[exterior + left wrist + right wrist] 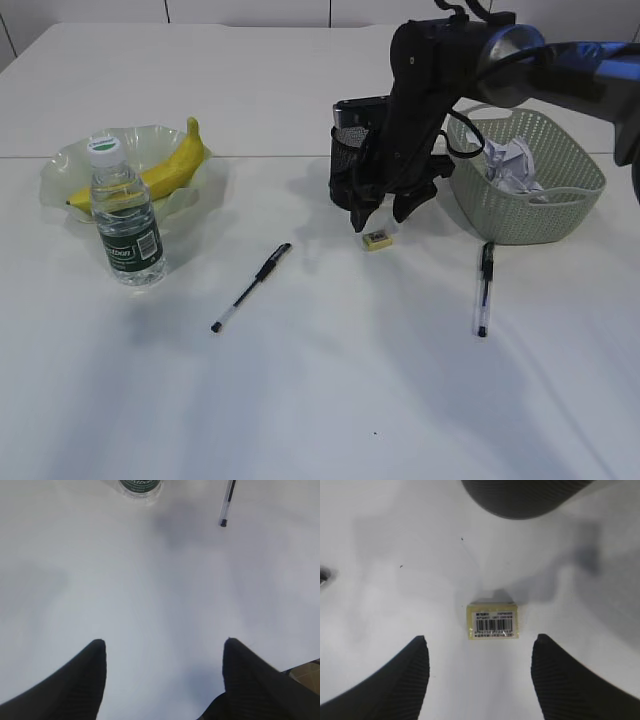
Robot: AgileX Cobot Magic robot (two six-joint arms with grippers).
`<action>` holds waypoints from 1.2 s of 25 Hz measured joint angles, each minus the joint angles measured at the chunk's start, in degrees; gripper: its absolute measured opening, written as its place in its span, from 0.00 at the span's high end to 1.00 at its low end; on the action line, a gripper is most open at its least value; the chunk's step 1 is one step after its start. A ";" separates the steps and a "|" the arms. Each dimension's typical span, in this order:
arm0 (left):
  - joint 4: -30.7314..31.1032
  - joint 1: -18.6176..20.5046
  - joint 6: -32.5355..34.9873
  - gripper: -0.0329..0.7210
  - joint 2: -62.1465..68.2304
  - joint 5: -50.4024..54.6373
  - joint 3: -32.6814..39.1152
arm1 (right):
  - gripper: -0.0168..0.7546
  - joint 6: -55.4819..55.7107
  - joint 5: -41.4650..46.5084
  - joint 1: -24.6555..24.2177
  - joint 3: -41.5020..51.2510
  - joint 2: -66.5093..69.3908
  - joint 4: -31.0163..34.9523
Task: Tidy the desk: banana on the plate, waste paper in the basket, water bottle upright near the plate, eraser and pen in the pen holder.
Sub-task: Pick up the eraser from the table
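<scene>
On my screen the left gripper has its fingers spread wide with nothing between them, just bare table; the bottle and a pen sit well ahead of the tips. The right gripper is also wide open and empty (hovering low), with the eraser lying flat just ahead, between its fingers, not touching either.

The right arm is black, with a shiny silver-grey cylindrical joint at the upper right of the exterior view and a dark blue-tinted link behind it. A black cable loops beside its wrist. Its claw ends in matte black tapered fingers with finely ribbed surfaces; the left claw looks alike.
</scene>
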 joint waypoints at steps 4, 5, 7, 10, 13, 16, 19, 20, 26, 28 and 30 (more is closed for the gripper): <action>0.00 0.00 0.00 0.26 0.00 -0.02 0.00 | 0.36 0.70 0.65 0.54 0.00 1.42 -1.01; 0.00 0.00 0.00 0.26 0.00 -0.02 0.00 | 0.36 0.83 0.76 0.54 0.00 1.72 -1.11; 0.00 0.00 0.00 0.26 0.00 -0.02 0.00 | 0.36 0.95 0.89 0.56 -0.11 2.49 -1.24; 0.00 0.00 0.00 0.26 0.00 -0.02 0.00 | 0.36 1.05 0.89 0.56 -0.11 2.76 -1.46; 0.00 0.00 0.00 0.26 0.00 -0.02 0.00 | 0.36 1.05 0.78 0.56 -0.32 2.77 -1.46; 0.00 0.00 0.00 0.26 0.00 -0.02 0.00 | 0.36 1.05 0.56 0.56 -0.46 2.87 -1.59; -0.09 0.00 0.00 0.26 0.00 -0.12 0.00 | 0.36 1.05 0.56 0.56 -0.46 3.53 -1.59; -0.09 0.00 0.00 0.26 0.00 -0.12 0.00 | 0.36 1.05 0.56 0.56 -0.46 3.71 -1.59; -0.09 0.00 0.00 0.26 0.00 -0.12 0.00 | 0.36 1.05 0.41 0.56 -0.46 4.20 -1.59; -0.09 0.00 0.00 0.26 0.00 -0.12 0.00 | 0.36 1.07 0.37 0.56 -0.46 4.33 -1.59; -0.09 0.00 0.00 0.26 0.00 -0.12 0.00 | 0.36 1.07 0.24 0.56 -0.46 4.33 -1.59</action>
